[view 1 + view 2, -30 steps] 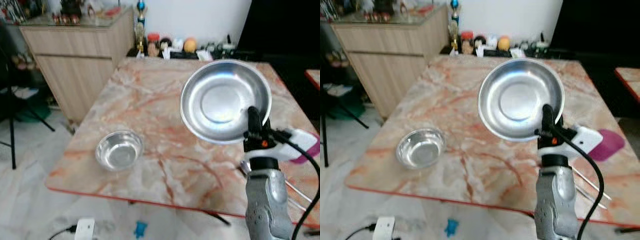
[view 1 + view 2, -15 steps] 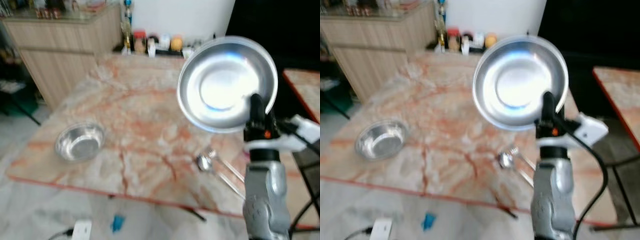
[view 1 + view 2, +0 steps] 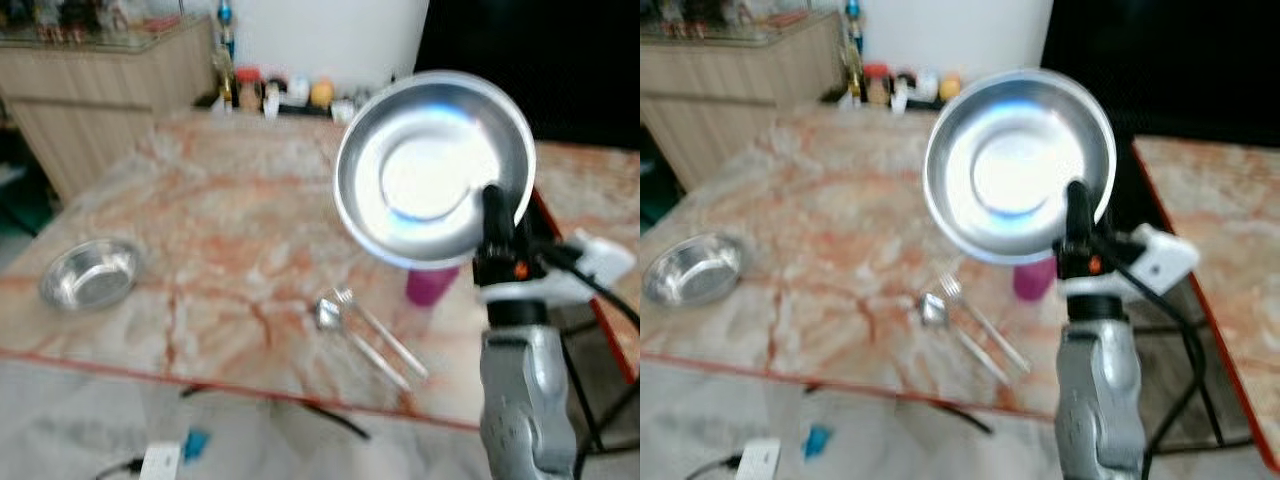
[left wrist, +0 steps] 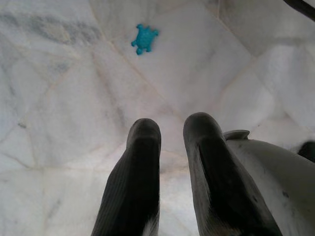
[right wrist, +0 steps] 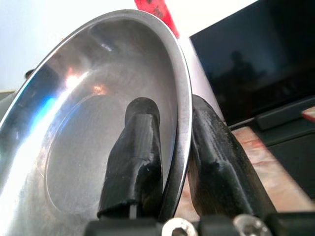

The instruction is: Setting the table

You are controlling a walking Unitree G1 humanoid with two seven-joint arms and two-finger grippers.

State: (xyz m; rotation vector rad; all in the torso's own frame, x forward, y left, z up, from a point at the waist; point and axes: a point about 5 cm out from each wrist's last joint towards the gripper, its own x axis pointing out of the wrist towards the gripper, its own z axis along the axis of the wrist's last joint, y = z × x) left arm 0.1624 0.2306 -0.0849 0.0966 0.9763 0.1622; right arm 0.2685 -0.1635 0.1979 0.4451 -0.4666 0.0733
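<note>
Your view has swung rightward, so the small steel bowl (image 3: pixel 88 273) slid left. The right claw (image 3: pixel 492 215) stays pinched on the rim of the round shiny steel plate (image 3: pixel 432 165), upright above the marble surface (image 3: pixel 230 200); find it a spot.

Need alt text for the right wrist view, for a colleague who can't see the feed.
The right pincer grips a tilted shiny metal plate by its rim, one black finger inside the dish and the other behind it. Past the plate are a dark screen and a strip of marble table.
</note>
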